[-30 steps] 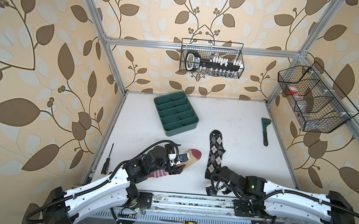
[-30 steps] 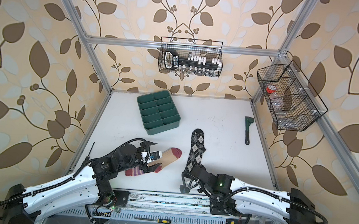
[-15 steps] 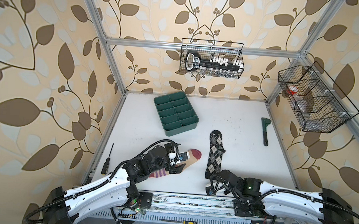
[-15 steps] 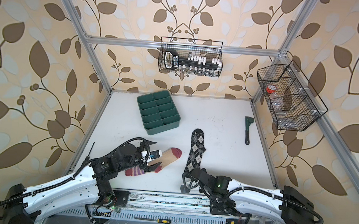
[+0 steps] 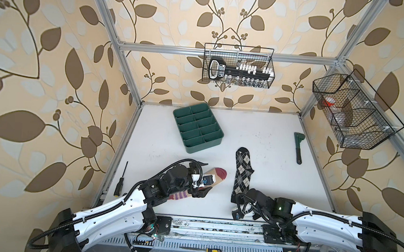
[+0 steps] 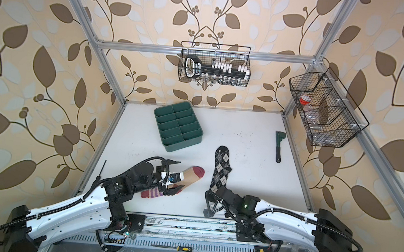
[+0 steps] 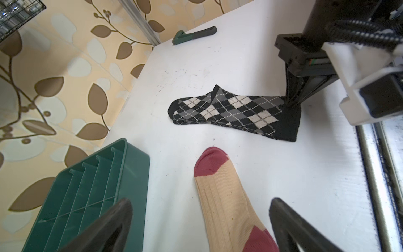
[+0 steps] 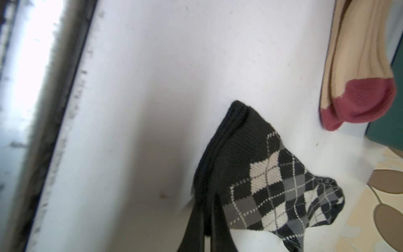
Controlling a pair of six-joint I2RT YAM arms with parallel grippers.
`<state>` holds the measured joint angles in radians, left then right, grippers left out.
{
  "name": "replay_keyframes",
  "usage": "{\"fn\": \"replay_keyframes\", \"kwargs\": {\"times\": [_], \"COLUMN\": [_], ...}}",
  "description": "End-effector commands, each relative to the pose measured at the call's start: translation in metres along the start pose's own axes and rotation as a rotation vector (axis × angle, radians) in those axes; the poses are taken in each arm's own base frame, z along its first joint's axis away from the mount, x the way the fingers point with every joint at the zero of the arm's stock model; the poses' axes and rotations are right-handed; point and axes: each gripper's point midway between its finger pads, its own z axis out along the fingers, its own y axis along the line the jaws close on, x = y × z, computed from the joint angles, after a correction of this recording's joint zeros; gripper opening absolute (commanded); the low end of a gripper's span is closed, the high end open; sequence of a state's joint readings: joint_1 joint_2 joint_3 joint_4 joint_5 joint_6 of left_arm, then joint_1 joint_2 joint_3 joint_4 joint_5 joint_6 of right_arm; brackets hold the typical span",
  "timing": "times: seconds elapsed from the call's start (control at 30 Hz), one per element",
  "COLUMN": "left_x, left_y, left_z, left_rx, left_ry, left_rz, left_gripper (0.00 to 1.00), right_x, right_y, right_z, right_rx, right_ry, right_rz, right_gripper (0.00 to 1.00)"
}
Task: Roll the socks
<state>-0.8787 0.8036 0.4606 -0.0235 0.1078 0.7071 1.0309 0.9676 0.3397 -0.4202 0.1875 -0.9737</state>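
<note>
The black argyle sock (image 5: 241,173) lies flat and stretched out on the white table (image 5: 277,185), on the right of the green divided tray (image 5: 204,147) and nearer the robot than it, toe pointing toward the back wall and plain black cuff toward the front rail. The right gripper (image 7: 291,104) has its fingers pressed together on one corner of that cuff, pinching the fabric edge; the right wrist view shows the cuff bunched between the dark fingers (image 8: 194,229), though whether it is raised off the table cannot be told. The beige sock (image 5: 218,175) lies just in front of the tray, closer to it than the black one is, its maroon toe aimed toward the black sock and its purple-striped leg running back under the left arm. The left gripper (image 7: 199,201) hovers over the beige foot with its fingers spread wide on either side of it, gripping nothing. Farther right of the tray, near the table's edge, lies a green-handled tool (image 5: 298,148); left of the tray and nearer the robot, a black screwdriver (image 5: 120,179) rests by the frame. Behind and above the tray a wire basket (image 5: 238,68) hangs on the back wall.
</note>
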Motion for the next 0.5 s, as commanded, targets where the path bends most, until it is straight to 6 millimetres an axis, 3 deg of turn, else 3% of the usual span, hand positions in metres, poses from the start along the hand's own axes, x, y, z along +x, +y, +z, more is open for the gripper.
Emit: {"fn": "replay_keyframes", "kwargs": {"times": [0.0,0.2,0.47], "left_x": [-0.024,-0.028,-0.031], "left_y": [0.004,-0.019,-0.088], "left_z": [0.004,0.018,0.042], "left_rx": [0.01,0.043,0.137], "left_ry": [-0.077,-0.118,-0.131], "left_rz": [0.078,-0.001,0.001], "left_gripper": [0.99,0.97,0.92], "right_x": [-0.002,0.001,0.008], "right_y": [0.022,0.003,-0.004], "right_z": [-0.008,-0.012,-0.01], "right_rx": [-0.171,-0.15,-0.096], "right_ry": [-0.035,-0.066,-0.117], "right_rz": [0.015,0.159,0.237], "right_gripper": [0.0,0.0,0.0]}}
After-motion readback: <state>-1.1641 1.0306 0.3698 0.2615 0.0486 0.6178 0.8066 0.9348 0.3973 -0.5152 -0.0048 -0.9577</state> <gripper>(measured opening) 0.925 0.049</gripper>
